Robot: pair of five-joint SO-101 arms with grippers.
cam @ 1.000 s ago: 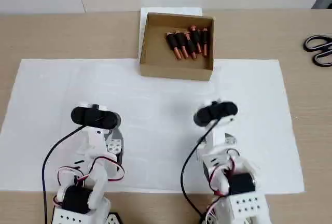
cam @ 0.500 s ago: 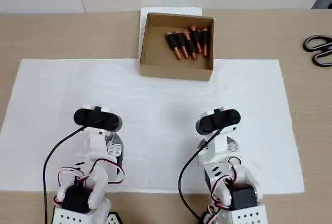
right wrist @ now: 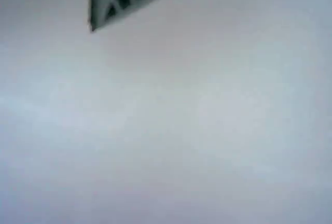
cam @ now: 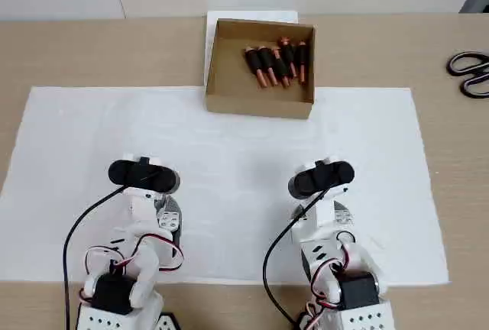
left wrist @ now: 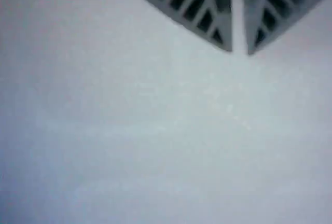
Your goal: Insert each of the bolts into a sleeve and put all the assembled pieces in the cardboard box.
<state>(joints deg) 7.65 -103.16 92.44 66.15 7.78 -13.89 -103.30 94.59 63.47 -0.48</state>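
Note:
The cardboard box (cam: 221,78) stands at the far middle of the table. Inside it lie several copper bolts in black sleeves (cam: 279,61), side by side. Both arms are folded back at the near edge, well apart from the box. The left arm (cam: 144,177) sits near left, and its gripper (left wrist: 241,50) hangs shut just above the white paper, holding nothing. The right arm (cam: 321,181) sits near right, with its gripper (right wrist: 104,11) also close over bare paper.
A large white paper sheet (cam: 229,147) covers the middle of the wooden table (cam: 76,47). Black scissors (cam: 470,72) lie at the far right edge. A smaller white sheet (cam: 252,15) pokes out behind the box.
Both arms drew back toward the near edge between the first and second earlier frames. Since then they have kept still. The box and its contents have not moved.

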